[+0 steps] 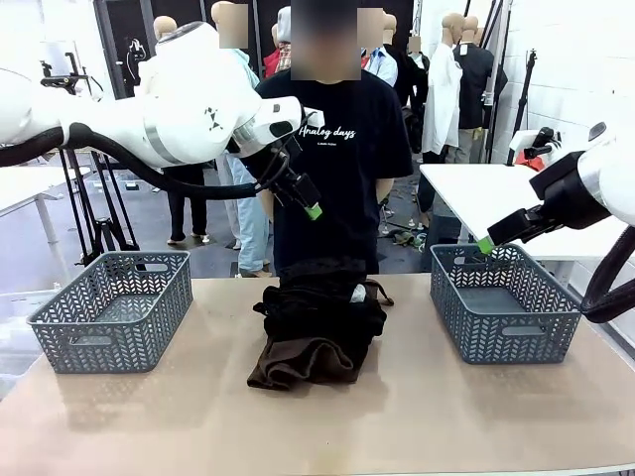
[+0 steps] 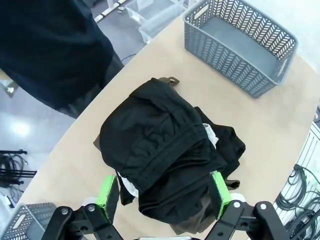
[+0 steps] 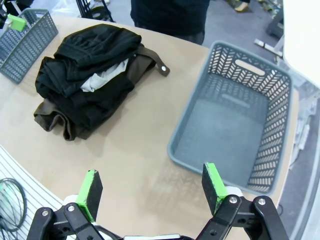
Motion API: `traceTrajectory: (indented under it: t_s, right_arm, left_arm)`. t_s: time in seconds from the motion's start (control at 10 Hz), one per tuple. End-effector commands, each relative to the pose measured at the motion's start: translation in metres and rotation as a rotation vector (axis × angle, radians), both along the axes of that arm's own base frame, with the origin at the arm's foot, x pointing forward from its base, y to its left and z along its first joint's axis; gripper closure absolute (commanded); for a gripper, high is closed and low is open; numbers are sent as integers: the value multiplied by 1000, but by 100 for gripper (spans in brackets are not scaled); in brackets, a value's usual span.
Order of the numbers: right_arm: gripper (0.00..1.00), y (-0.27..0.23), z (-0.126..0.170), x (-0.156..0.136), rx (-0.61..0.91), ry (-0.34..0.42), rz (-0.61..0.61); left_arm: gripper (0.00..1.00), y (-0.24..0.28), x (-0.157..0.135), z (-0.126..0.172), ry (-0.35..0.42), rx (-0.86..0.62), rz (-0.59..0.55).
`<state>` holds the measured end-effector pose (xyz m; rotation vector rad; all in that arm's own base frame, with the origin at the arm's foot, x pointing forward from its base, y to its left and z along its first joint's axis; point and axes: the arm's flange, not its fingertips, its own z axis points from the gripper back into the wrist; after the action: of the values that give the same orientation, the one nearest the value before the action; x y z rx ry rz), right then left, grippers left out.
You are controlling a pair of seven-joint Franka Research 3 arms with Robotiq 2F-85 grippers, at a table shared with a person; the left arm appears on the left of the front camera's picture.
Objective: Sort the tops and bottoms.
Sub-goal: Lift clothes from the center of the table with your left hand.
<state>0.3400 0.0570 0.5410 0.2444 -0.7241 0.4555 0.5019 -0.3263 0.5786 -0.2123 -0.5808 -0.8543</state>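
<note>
Front view: the left gripper [image 1: 306, 201], fingers apart and empty, hangs at upper centre above the clothes pile [image 1: 317, 327] at mid-table. The right gripper [image 1: 493, 238], also spread open, hovers over the right basket [image 1: 501, 337].
Left wrist view: green pads [image 2: 107, 192] stand wide apart over the pile.
Right wrist view: the basket's floor is bare, and the pile lies at upper left.

Raised high, the left arm [image 1: 149, 109] reaches in from the left to the middle of the scene, wrist bent so the left gripper [image 1: 311, 207] points down and to the right, green pads [image 2: 107, 192] spread wide. At the far right, the right arm [image 1: 595, 178] angles the right gripper [image 1: 486, 243] down and leftward, jaws wide apart and empty.
</note>
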Motion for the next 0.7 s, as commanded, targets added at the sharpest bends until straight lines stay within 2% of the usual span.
traceTrajectory:
  t_s: [0.0,0.1,0.2,0.3,0.4,0.6]
  right_arm:
    - [0,0,-1,2,9,1,1]
    - [0,0,-1,2,9,1,1]
    - [0,0,-1,2,9,1,1]
    - [0,0,-1,2,9,1,1]
    - [0,0,-1,2,9,1,1]
    - [0,0,-1,2,9,1,1]
  left_arm:
    - [6,11,-21,12,-63,0,56]
    - [6,6,-10,15,-68,21,164]
    - [6,-3,17,10,-17,32,265]
    - [6,-16,44,3,54,-17,318]
    - [6,-29,68,-5,80,33,397]
    - [6,-56,96,-18,117,98,516]
